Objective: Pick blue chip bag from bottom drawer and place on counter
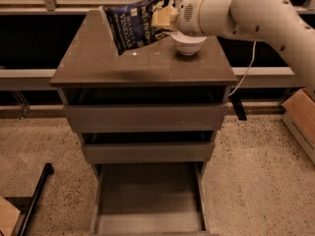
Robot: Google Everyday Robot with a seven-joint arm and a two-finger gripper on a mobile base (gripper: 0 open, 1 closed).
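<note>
The blue chip bag (133, 26) is a dark navy bag with white lettering, tilted in the air above the back of the counter (123, 65). My gripper (163, 17) is opening at the bag's right edge, with the white arm reaching in from the upper right. The bottom drawer (147, 200) stands pulled open below, grey inside and with nothing in it.
A small white bowl (188, 43) sits on the counter's back right, just under my wrist. Two shallower upper drawers (145, 117) are slightly open. A black pole (34, 200) lies on the floor at the left, a cardboard box (301, 119) at the right.
</note>
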